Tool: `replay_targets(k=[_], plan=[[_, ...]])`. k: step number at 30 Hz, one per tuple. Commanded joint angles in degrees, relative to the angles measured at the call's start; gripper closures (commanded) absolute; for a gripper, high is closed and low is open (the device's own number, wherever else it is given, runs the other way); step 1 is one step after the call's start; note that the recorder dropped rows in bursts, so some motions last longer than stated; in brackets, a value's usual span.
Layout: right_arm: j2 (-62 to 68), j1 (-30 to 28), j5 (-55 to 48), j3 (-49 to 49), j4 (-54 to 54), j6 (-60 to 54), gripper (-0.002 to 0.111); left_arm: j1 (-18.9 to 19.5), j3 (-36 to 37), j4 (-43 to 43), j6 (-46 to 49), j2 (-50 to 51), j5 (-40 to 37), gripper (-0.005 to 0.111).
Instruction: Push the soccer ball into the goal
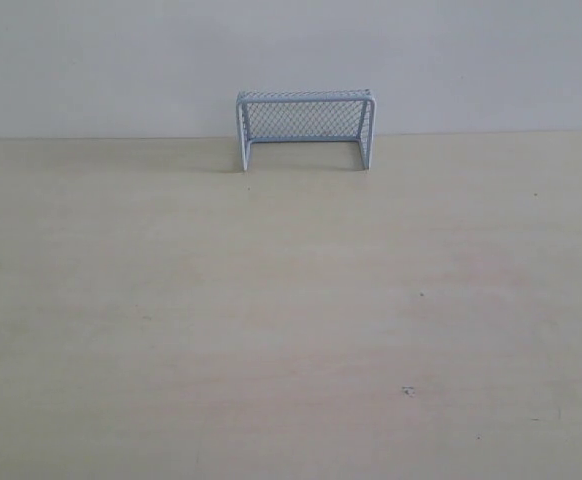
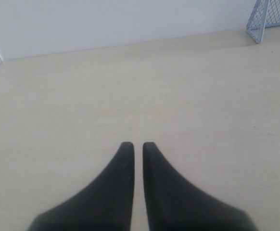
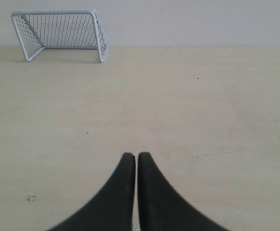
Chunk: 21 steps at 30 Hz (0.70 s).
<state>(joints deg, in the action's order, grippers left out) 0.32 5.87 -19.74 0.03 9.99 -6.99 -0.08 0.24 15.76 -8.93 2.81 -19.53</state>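
Note:
The goal (image 1: 306, 129), a small pale blue-white frame with mesh netting, stands at the far edge of the table against the wall, mouth facing the near side. It also shows in the right wrist view, goal (image 3: 59, 33), and one corner of it in the left wrist view, goal (image 2: 271, 18). The soccer ball is not in any view. My left gripper (image 2: 137, 144) is shut with nothing between its black fingers, over bare table. My right gripper (image 3: 135, 155) is shut too, empty, well short of the goal. Neither gripper appears in the exterior view.
The pale wooden table (image 1: 291, 320) runs to a white wall (image 1: 121, 60) behind the goal. A small dark speck (image 1: 408, 391) marks the tabletop near the front right.

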Motion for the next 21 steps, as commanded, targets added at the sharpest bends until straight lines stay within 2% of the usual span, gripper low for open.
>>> replay_targets(k=[1,8,21], plan=[[-0.3,-0.2,0.0,0.0,-0.2,0.7,0.108,-0.5,-0.2,0.0,-0.5,0.3,0.2,0.1],[-0.3,-0.2,-0.2,0.0,-5.5,7.0,0.108,-0.5,-0.2,0.0,-0.5,0.3,0.2,0.1],[-0.3,-0.2,-0.2,0.0,-7.0,8.4,0.108,-0.5,-0.2,0.0,-0.5,0.3,0.2,0.1]])
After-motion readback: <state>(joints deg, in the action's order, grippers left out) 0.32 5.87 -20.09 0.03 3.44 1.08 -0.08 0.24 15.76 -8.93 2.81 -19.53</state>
